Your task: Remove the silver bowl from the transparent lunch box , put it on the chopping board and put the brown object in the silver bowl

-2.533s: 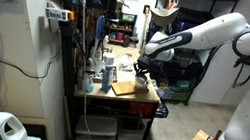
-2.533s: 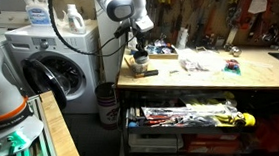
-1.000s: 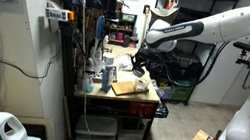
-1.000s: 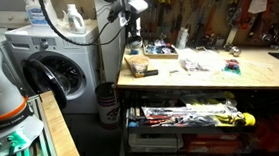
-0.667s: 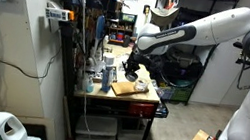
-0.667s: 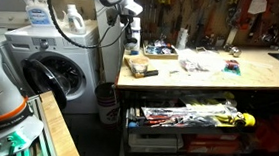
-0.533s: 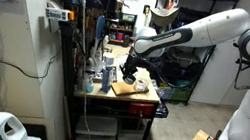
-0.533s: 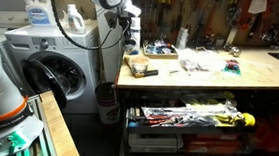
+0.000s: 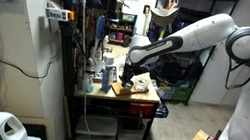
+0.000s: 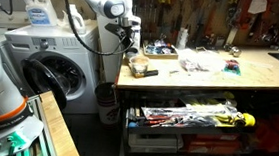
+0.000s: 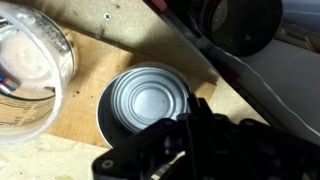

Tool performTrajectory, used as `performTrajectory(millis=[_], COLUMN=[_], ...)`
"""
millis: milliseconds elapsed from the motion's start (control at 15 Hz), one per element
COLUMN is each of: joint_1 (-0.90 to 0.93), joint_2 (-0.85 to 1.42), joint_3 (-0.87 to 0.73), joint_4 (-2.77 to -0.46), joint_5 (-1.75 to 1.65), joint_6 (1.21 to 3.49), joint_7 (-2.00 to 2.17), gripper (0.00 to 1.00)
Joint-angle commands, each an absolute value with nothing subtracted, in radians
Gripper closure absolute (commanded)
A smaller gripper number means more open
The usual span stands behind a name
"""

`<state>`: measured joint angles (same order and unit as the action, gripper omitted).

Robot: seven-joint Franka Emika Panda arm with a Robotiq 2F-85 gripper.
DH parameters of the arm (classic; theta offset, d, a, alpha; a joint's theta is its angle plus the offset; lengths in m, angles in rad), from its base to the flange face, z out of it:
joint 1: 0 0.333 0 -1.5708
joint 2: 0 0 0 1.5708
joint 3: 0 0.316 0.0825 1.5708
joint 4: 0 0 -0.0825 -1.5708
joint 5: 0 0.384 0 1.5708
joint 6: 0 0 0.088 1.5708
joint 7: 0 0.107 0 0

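Observation:
The silver bowl (image 11: pixel 148 103) stands upright and empty on the tan chopping board (image 11: pixel 85 120); it also shows in an exterior view (image 10: pixel 138 62). The transparent lunch box (image 11: pixel 30 70) lies beside it, at the left of the wrist view. My gripper (image 11: pixel 192 128) is a dark mass at the bottom of the wrist view, just above and beside the bowl, most likely holding it. Its jaws are too dark to read. In the exterior views the gripper (image 9: pixel 129 79) (image 10: pixel 125 45) hangs over the table's end. I cannot make out the brown object.
A black round object (image 11: pixel 238 22) and a dark strip lie at the board's far edge. The workbench (image 10: pixel 210 79) carries tools and clutter along its length. A washing machine (image 10: pixel 55 66) stands next to the bench end.
The arm has come down a little and swung sideways toward the bench's end. The bowl has moved along with it.

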<state>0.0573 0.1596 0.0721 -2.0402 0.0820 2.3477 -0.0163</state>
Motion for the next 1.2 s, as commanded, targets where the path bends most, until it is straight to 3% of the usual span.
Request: performTrajectory(millis=[0,333,400,467,600,1133], joint_1=[0.055,0.058,0.060,0.060,0.057,0.069], joint_2=[0.193,0.222,0.219,0.216,0.191,0.045], joint_3=[0.065,0.057,0.054,0.052,0.049,0.012], joint_4=[-2.028,-2.031,-2.032,-2.029,-2.023,-2.004], joint_5=[0.030,-0.005,-0.013,-0.015,0.007,-0.078], joint_6=[2.375,2.398,2.414,2.421,2.411,2.293], joint_7=[-0.078,-0.060,-0.046,-0.034,-0.001,0.425], gripper=[0.99,0.99,0.95,0.71,0.66,0.07])
